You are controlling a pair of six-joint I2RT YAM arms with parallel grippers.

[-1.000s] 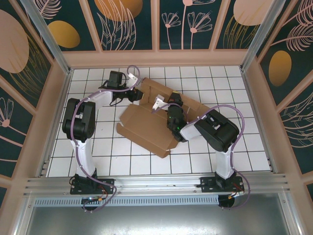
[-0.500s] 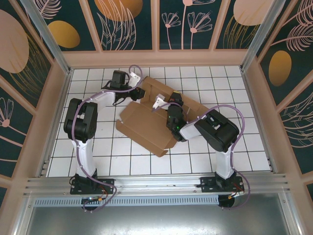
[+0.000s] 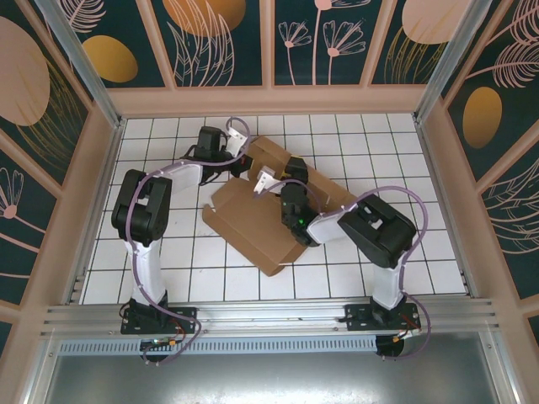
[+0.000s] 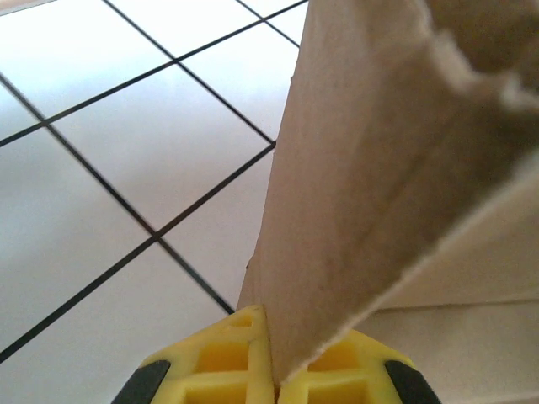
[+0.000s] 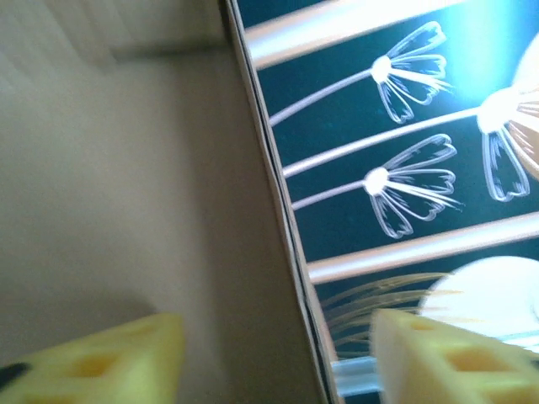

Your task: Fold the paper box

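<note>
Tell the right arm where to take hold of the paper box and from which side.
Pinch the paper box by the thin free edge of its raised panel, coming edge-on so one finger lands on each face. The right gripper is open and straddles that edge. The sheet is thin and flat, so an edge pinch probably suits best; the left gripper is shut on a flap.

Seen from above, my right arm (image 3: 370, 231) hides the middle of the paper box (image 3: 244, 223). Left wrist: yellow fingers (image 4: 210, 374) cropped at the bottom edge. Right wrist: the box at left is blurred.
</note>
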